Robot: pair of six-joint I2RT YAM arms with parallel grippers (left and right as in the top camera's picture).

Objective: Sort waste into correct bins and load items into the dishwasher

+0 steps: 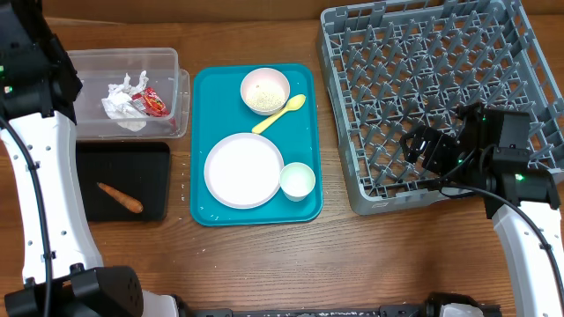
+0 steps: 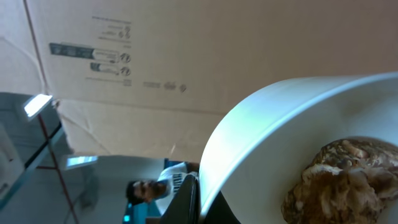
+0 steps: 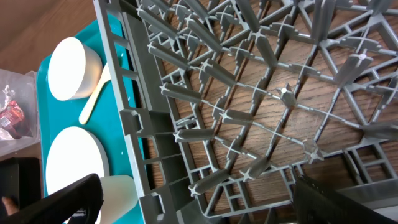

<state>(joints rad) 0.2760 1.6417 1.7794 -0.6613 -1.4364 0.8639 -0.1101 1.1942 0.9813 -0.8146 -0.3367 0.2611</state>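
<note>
L gripper (image 2: pixel 196 203) clamped on rim of white bowl (image 2: pixel 261 124), brown lumps (image 2: pixel 342 180) inside, right by it. R gripper (image 1: pixel 421 145) jaws wide, empty, just above near-left corner of grey dish rack (image 1: pixel 423 53); plate (image 1: pixel 244 170), cup (image 1: pixel 297 180), spoon (image 1: pixel 280 113) on teal tray (image 1: pixel 211 97) to its left

Grey dish rack (image 3: pixel 261 93) fills frame, pegs upright, wood beneath. Left of it, teal tray (image 3: pixel 112 37) carries bowl (image 3: pixel 71 68), spoon (image 3: pixel 93 102), plate (image 3: pixel 71 162), cup (image 3: pixel 118 193). Right gripper (image 3: pixel 196 186) spread wide above rack's edge.

Bright even light, close-up blur
</note>
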